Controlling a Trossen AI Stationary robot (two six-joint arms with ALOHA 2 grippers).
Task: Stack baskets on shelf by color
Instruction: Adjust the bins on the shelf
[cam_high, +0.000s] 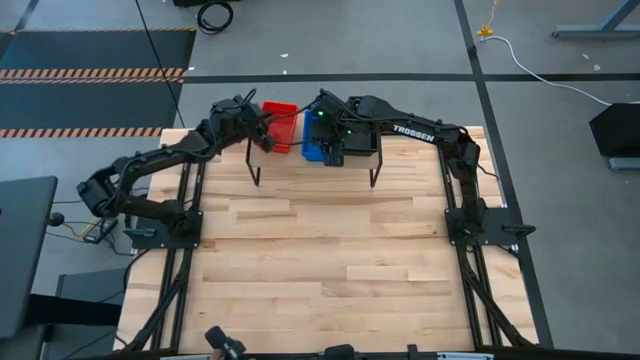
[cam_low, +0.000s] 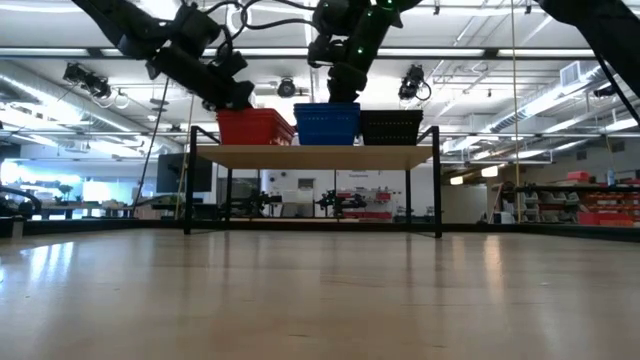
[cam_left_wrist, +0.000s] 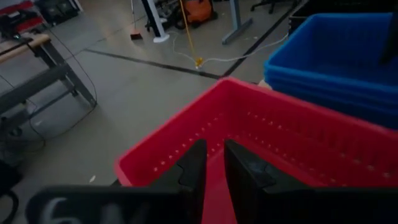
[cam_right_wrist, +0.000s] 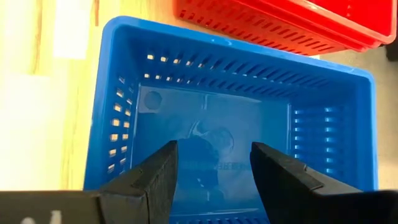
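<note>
- Shelf stands at the worktop's far edge. On its plank top, three stacks in a row: red baskets at the left end, blue baskets in the middle, black baskets at the right end.
- No basket visible on the worktop itself; sorting looks at or near its end.
- Left hand sits over the red stack's near rim, fingers narrow, a slim gap between them. The wall of the top red basket lies at or in that gap; whether it is pinched or just freed, cannot tell.
- Right hand hangs over the open blue basket, fingers wide, holding nothing.
- Step in hand, as judged: seating or letting go of the top red basket.
- Next move calls for: left fingers spread clear of the rim, then a straight lift so the red stack is not dragged off the shelf's left end.
</note>
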